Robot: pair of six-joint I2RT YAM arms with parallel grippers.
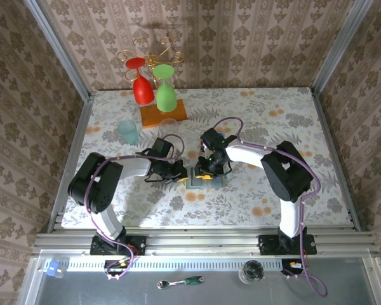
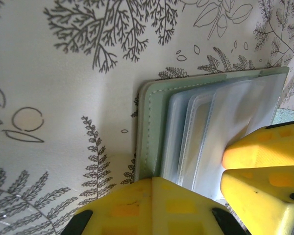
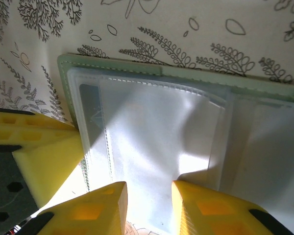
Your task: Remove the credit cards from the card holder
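The card holder [image 1: 208, 182] lies open on the floral tablecloth, a sage-green cover [image 2: 152, 127] with translucent pocket panels [image 3: 152, 132] fanned up. The credit cards are hidden; only a dark patch [image 3: 90, 110] shows through one pocket. My left gripper [image 2: 161, 180] is shut, its tips pressed together at the holder's near edge. My right gripper [image 3: 149, 191] is open, its two yellow fingers [image 3: 95, 210] resting on a pocket panel with a gap between them. The right gripper's fingers [image 2: 259, 159] also reach onto the panels in the left wrist view. From above, both grippers [image 1: 179, 172] [image 1: 206, 169] meet over the holder.
At the back left hang a red glass [image 1: 143, 89] and a green glass [image 1: 166, 95] upside down from a gold rack, with a teal cup [image 1: 129, 131] and a clear glass [image 1: 169, 126] nearby. A ratchet tool [image 1: 181, 281] and a jar [image 1: 252, 272] lie on the front rail.
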